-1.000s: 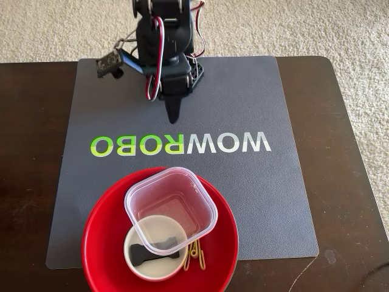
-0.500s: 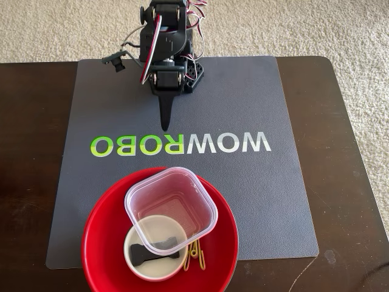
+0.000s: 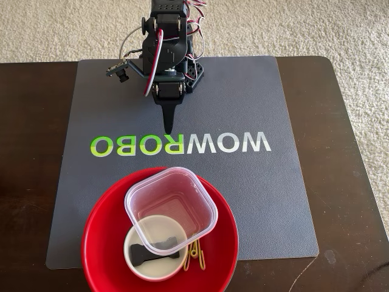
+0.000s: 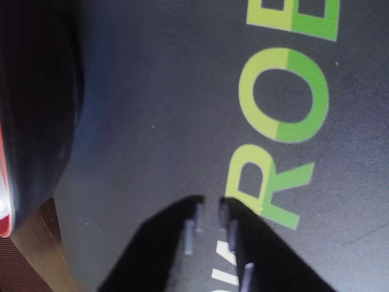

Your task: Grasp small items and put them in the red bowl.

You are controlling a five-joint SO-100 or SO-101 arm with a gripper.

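Grey mat (image 3: 255, 201) carries red bowl (image 3: 103, 243), well apart from empty tool (image 3: 168, 125).

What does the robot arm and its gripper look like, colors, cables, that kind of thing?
The arm is black plastic, boxy around its motors, with bundled red, white and black wires looping over the top and a grey cable at one side. Its gripper tapers to a dark point; the wrist view shows small ridges lining the black fingers.

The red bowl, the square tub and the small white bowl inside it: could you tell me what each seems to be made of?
The red bowl looks like glossy plastic or glazed ceramic; its rim shines. The square tub seems to be clear, slightly frosted plastic, since things show through it. The small white bowl looks matte, perhaps ceramic or plastic.
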